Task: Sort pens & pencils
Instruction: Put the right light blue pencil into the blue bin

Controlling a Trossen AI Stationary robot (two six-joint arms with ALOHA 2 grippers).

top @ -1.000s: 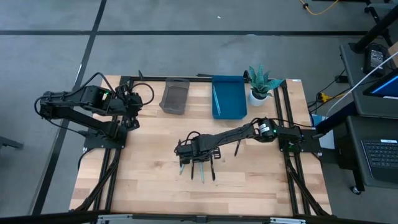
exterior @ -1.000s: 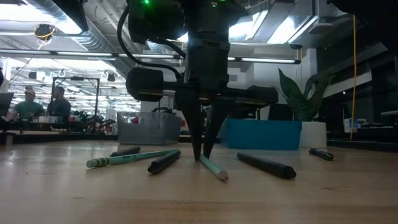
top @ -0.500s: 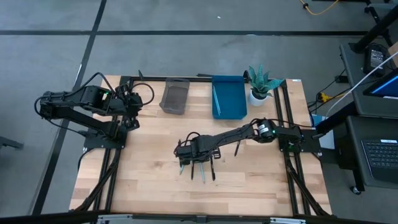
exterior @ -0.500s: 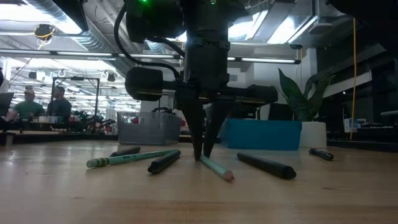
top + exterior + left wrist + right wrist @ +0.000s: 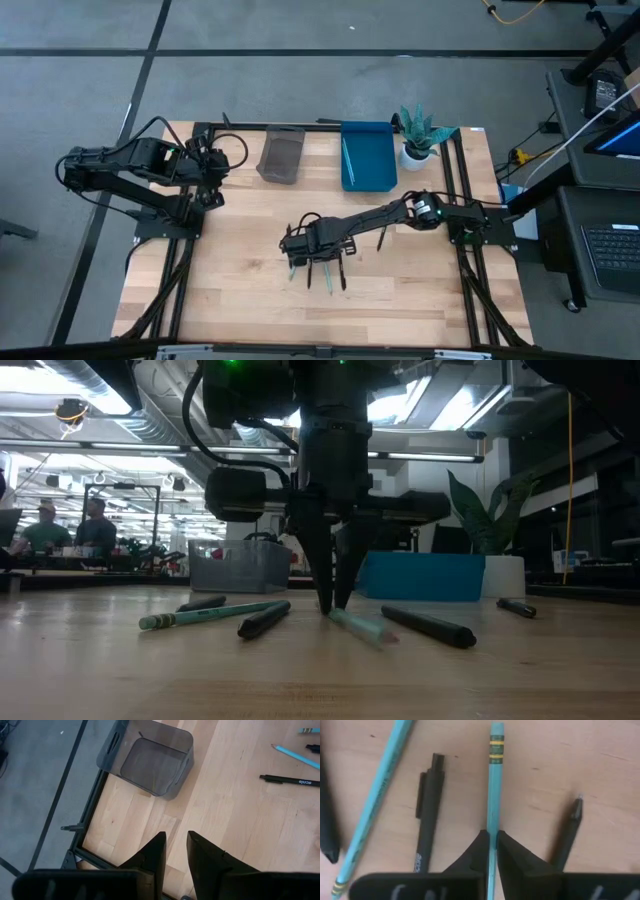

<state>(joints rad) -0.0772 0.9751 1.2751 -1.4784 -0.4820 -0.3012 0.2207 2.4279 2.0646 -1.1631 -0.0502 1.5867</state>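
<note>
Two arms were at the table, but only the right gripper (image 5: pixel 337 608) was at work, reaching out over the middle of the wooden table (image 5: pixel 240 280). Its jaws were pressed in on a teal pencil (image 5: pixel 493 795), one finger on either side of the shaft, with the eraser end running out ahead of the fingertips. In the low view the fingers came straight down to the table, and the free part of the pencil slanted from between them toward the camera, its far end blurred.

Just beside the jaws on one side lay a black pen (image 5: pixel 428 815), roughly parallel to the held pencil. Beyond it a second teal pencil (image 5: pixel 375 800) lay at an angle, and a dark object (image 5: pixel 327 820) at the frame edge could not be identified. On the other side of the jaws lay another black pen (image 5: pixel 567 832), its tip pointing away from the gripper.

The left gripper (image 5: pixel 175 852) waited well apart at the table's left side, its jaws drawn close with only a narrow gap and nothing between them. Ahead of those jaws stood a grey bin (image 5: pixel 150 762). A blue bin (image 5: pixel 368 155) sat beside it along the far edge of the table, near a potted plant (image 5: pixel 420 135).
</note>
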